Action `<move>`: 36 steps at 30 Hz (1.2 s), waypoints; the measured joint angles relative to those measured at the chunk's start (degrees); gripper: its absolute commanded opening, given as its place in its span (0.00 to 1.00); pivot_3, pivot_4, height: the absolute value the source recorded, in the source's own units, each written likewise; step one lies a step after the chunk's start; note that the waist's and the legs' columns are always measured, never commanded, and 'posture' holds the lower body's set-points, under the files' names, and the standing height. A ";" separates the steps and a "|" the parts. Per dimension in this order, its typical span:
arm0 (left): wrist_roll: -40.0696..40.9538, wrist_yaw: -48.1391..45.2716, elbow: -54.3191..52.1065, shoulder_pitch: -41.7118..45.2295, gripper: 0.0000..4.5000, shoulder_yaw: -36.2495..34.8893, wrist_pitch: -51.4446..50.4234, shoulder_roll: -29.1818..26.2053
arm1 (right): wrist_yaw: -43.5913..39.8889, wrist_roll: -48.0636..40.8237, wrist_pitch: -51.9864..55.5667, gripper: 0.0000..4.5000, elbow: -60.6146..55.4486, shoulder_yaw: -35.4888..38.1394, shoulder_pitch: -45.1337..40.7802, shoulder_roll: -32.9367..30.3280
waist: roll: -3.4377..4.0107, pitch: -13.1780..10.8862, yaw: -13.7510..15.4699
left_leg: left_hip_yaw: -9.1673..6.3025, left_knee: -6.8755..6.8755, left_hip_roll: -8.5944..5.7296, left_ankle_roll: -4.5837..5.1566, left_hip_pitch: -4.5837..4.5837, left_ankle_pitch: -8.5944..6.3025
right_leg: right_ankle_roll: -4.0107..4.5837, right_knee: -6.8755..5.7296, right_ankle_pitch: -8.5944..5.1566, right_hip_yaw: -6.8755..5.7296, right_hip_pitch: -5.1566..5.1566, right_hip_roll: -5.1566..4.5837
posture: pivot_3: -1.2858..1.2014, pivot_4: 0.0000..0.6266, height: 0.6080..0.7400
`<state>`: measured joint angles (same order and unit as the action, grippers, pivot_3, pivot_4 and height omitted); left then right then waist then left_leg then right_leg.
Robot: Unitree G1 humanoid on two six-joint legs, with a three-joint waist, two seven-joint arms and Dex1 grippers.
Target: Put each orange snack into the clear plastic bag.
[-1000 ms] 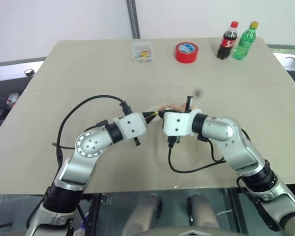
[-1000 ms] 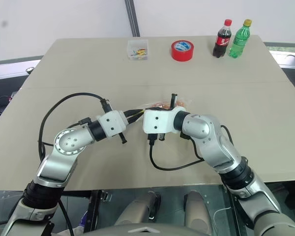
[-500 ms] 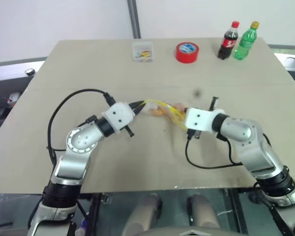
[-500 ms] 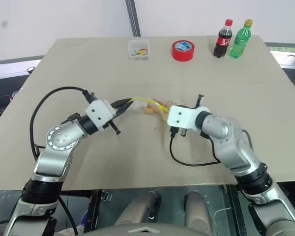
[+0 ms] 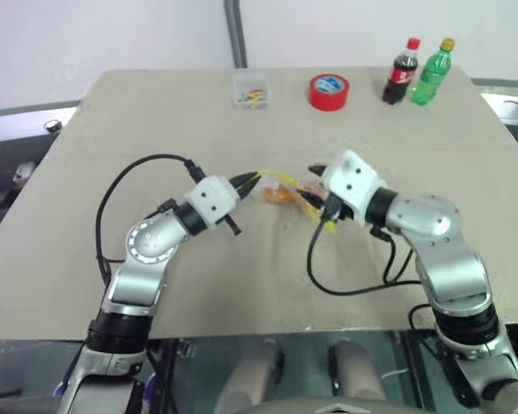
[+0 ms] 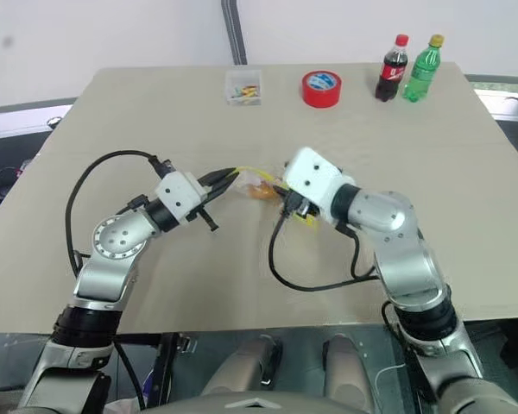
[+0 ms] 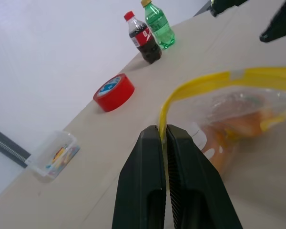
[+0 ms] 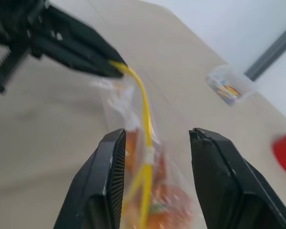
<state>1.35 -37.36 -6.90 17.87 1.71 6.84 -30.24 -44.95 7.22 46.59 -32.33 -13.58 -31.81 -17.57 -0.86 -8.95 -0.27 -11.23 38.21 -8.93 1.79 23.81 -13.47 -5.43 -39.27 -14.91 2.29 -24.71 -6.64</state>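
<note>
Since a moment ago the right gripper (image 8: 152, 143) has let go and now gapes around the yellow seal strip (image 7: 214, 81), while the left gripper (image 7: 163, 131) pinches the clear plastic bag (image 5: 285, 187) above the table (image 5: 155, 112), orange snacks (image 7: 238, 124) inside.

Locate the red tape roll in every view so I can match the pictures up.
Left eye view: red tape roll at the table's far edge, left of the two bottles.
Right eye view: same place, far edge, right of the small clear box.
Left wrist view: upper left, below the cola bottle.
Right wrist view: a red blur at the right edge.
Shared landmark: the clear box.
</note>
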 measured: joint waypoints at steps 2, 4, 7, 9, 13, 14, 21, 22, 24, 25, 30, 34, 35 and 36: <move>-0.09 0.00 0.01 0.00 0.00 0.14 0.14 0.01 | 0.34 -1.48 2.05 0.41 0.50 -1.04 -0.65 -0.01 | 0.00 0.00 -0.05 | 0.00 0.00 0.00 0.00 0.00 0.00 | 0.00 0.01 0.00 0.00 0.00 -0.01 | 0.52 0.24 0.77; -0.11 0.00 0.01 -0.02 0.00 0.24 0.21 0.00 | 0.73 -2.52 3.60 0.41 1.52 -1.40 -0.78 -0.15 | 0.00 0.00 -0.25 | 0.00 -0.02 0.03 0.00 0.00 0.00 | 0.00 -0.01 0.00 0.01 -0.01 -0.02 | 0.52 0.24 0.77; -0.15 0.00 -0.17 -0.41 0.00 0.42 0.22 -0.01 | 1.98 -3.99 5.52 0.41 2.49 -1.70 -0.94 -0.02 | 0.01 0.00 -0.59 | 0.02 -0.04 0.04 0.00 0.00 0.00 | 0.00 -0.03 0.00 0.05 -0.01 -0.04 | 0.52 0.24 0.77; -0.17 0.00 -0.48 -0.92 0.00 0.50 0.22 -0.03 | 2.95 -4.60 6.06 0.41 3.23 -1.85 -1.41 0.00 | 0.01 0.00 -0.72 | 0.04 -0.04 0.06 0.00 0.00 0.00 | 0.00 -0.04 0.00 0.07 -0.02 -0.06 | 0.52 0.24 0.77; -0.19 0.04 -1.43 -2.05 0.00 0.52 0.17 -0.34 | 5.40 -5.36 6.83 0.41 5.75 -2.21 -2.54 0.02 | 0.01 0.00 -0.56 | 0.03 -0.04 0.05 0.00 0.00 0.00 | 0.00 -0.04 0.00 0.05 -0.02 -0.03 | 0.52 0.24 0.77; -0.19 0.04 -1.54 -2.23 0.00 0.51 0.14 -0.39 | 5.63 -5.49 6.90 0.41 6.08 -2.21 -2.54 0.02 | 0.01 0.00 -0.53 | 0.03 -0.04 0.05 0.00 0.00 0.00 | 0.00 -0.04 0.00 0.05 -0.02 -0.02 | 0.52 0.24 0.77; -0.18 0.13 -2.40 -2.53 0.00 0.50 -0.31 -0.80 | 6.78 -7.68 7.36 0.41 6.40 -2.89 -2.87 -0.17 | 0.01 0.00 -0.57 | 0.03 -0.05 0.05 0.00 0.00 0.00 | 0.00 -0.03 0.00 0.05 -0.02 -0.03 | 0.52 0.24 0.77; -0.18 0.16 -2.68 -2.61 0.00 0.49 -0.33 -0.85 | 6.85 -7.89 7.53 0.41 6.40 -3.33 -2.87 -0.28 | 0.01 0.00 -0.58 | 0.03 -0.05 0.05 0.00 0.00 0.00 | 0.00 -0.03 0.00 0.05 -0.02 -0.02 | 0.52 0.24 0.77; -0.18 0.28 -2.77 -2.83 0.00 0.48 -0.45 -0.89 | 7.00 -8.46 8.08 0.41 6.40 -4.01 -2.87 -0.44 | 0.01 0.00 -0.57 | 0.03 -0.06 0.05 0.00 0.00 0.00 | 0.00 -0.03 0.00 0.05 -0.02 -0.02 | 0.52 0.24 0.77; -0.18 0.32 -2.77 -2.99 0.00 0.48 -0.55 -0.89 | 7.16 -8.78 8.24 0.41 6.40 -4.14 -2.86 -0.51 | 0.01 -0.01 -0.57 | 0.03 -0.06 0.05 0.00 0.00 0.00 | 0.00 -0.03 0.00 0.06 -0.02 -0.02 | 0.52 0.24 0.77; -0.18 0.35 -2.95 -3.17 0.00 0.48 -1.26 -0.91 | 8.12 -9.90 8.61 0.41 6.40 -4.53 -2.86 -0.70 | 0.01 -0.01 -0.54 | 0.03 -0.06 0.05 0.00 0.00 0.00 | 0.00 -0.03 0.00 0.05 -0.02 -0.02 | 0.52 0.24 0.77; -0.18 0.35 -3.77 -3.21 0.00 0.48 -1.44 -0.92 | 9.29 -10.40 9.23 0.41 6.40 -4.53 -2.87 -0.93 | 0.01 -0.01 -0.54 | 0.03 -0.07 0.05 0.00 0.00 0.00 | 0.00 -0.03 0.00 0.05 -0.02 -0.01 | 0.52 0.24 0.77; -0.18 0.35 -3.78 -3.21 0.00 0.48 -1.46 -0.92 | 9.43 -10.51 9.30 0.36 6.40 -4.53 -2.87 -1.01 | 0.01 -0.01 -0.55 | 0.03 -0.07 0.05 0.00 0.00 0.00 | 0.00 -0.03 0.00 0.05 -0.02 -0.01 | 0.52 0.24 0.77; -0.18 0.35 -3.78 -3.23 0.00 0.48 -1.49 -0.92 | 9.62 -10.69 9.36 0.30 6.41 -4.53 -2.87 -1.14 | 0.01 -0.01 -0.55 | 0.03 -0.08 0.05 0.00 0.00 0.00 | 0.00 -0.03 0.00 0.05 -0.02 -0.01 | 0.52 0.24 0.77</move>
<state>1.17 -37.01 -10.68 14.65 2.19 5.35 -31.16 -35.33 -3.46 55.95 -25.92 -18.12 -34.67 -18.71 -0.85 -8.96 -0.81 -11.20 38.13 -8.88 1.79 23.81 -13.47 -5.43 -39.29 -14.91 2.35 -24.73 -6.65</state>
